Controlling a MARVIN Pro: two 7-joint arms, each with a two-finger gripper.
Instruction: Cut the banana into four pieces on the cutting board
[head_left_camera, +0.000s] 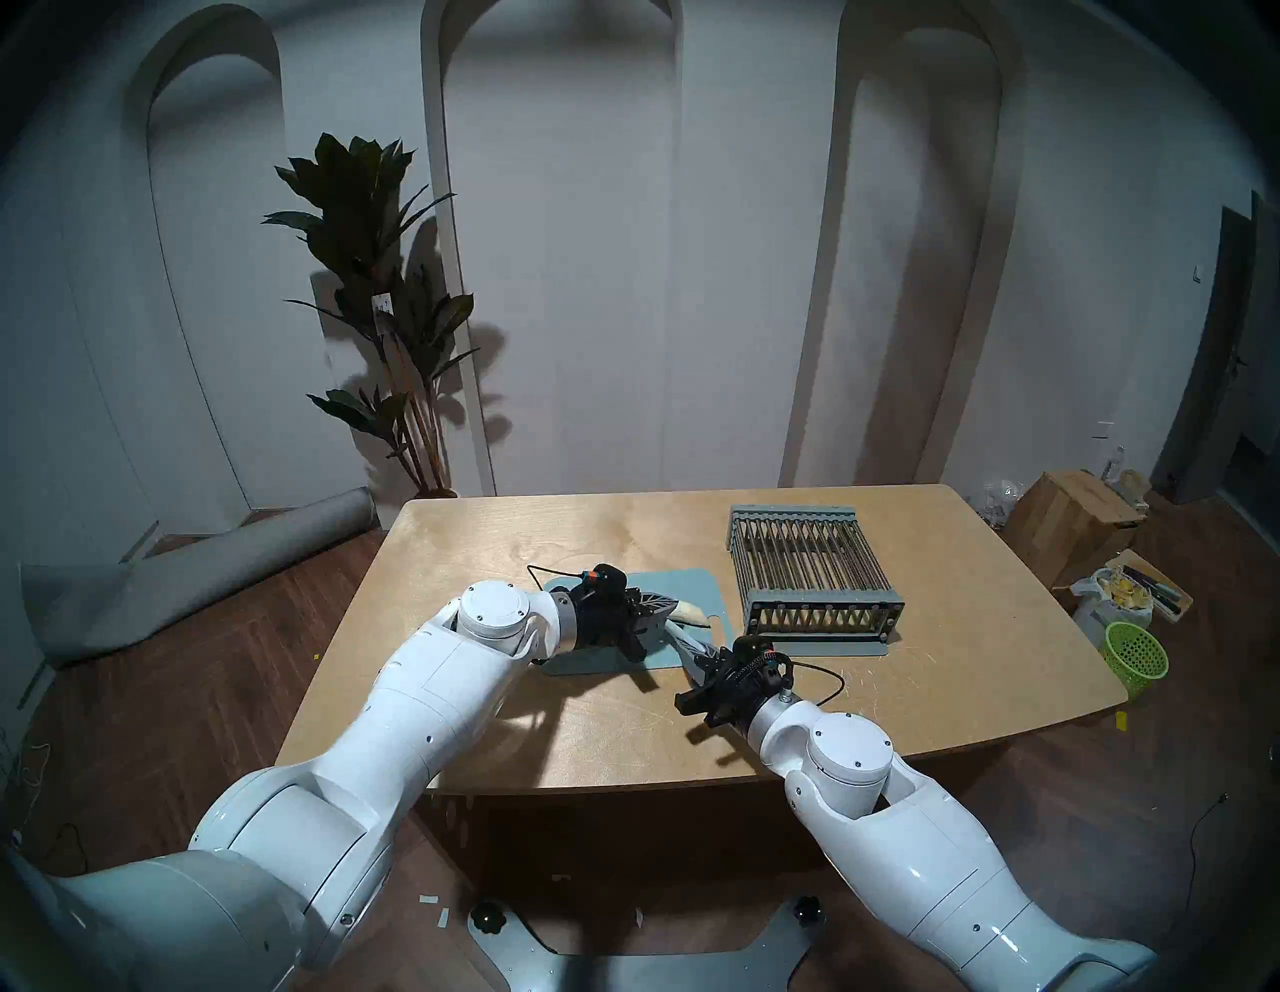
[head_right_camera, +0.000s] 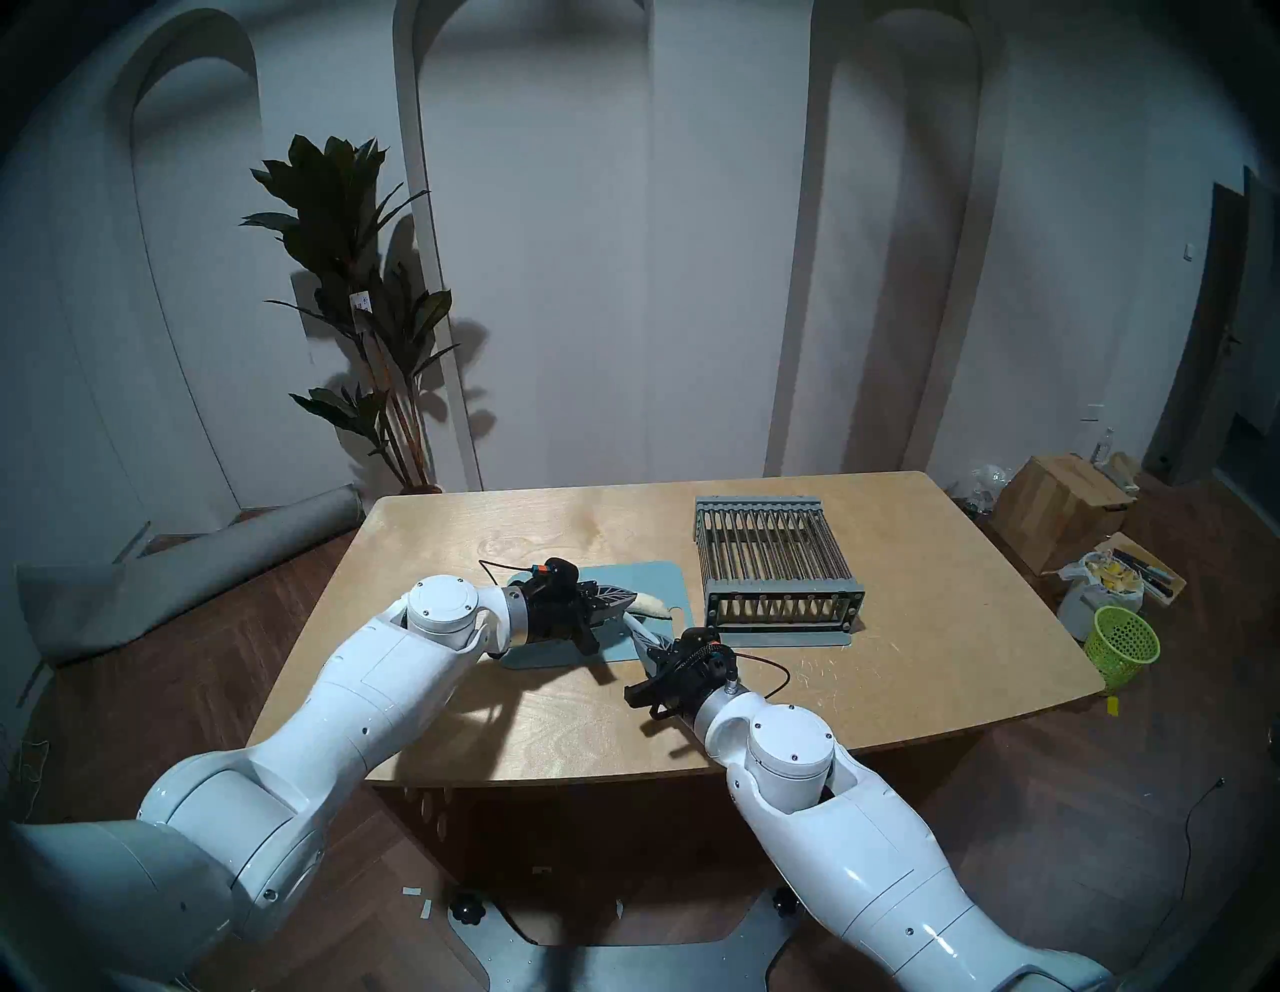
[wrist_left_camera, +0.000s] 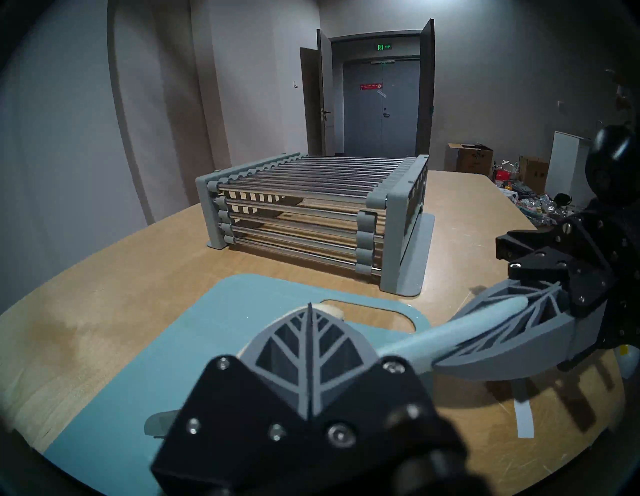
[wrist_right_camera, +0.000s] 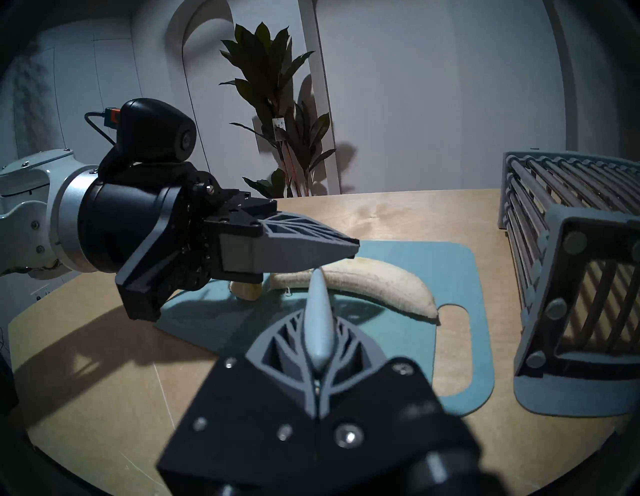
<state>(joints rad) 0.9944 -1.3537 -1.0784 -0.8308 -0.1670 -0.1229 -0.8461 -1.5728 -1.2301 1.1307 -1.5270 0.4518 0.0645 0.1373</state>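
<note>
Tabletop (head_left_camera: 526, 720) is carrying cutting board (head_left_camera: 682, 578) and, just beside it, grey slatted rack (head_left_camera: 810, 575).

Banana (wrist_left_camera: 330, 309) mostly hidden, seemingly behind left end effector (wrist_left_camera: 309, 313)

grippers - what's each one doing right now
Left gripper: fingers shut, holding nothing, above the banana.
Right gripper: shut on the knife.

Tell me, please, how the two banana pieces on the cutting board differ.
The short piece is a stubby chunk; the long piece is curved and several times longer. The short piece sits below the left gripper; the long piece reaches the handle slot. Both are peeled, pale and lying on the cutting board.
</note>
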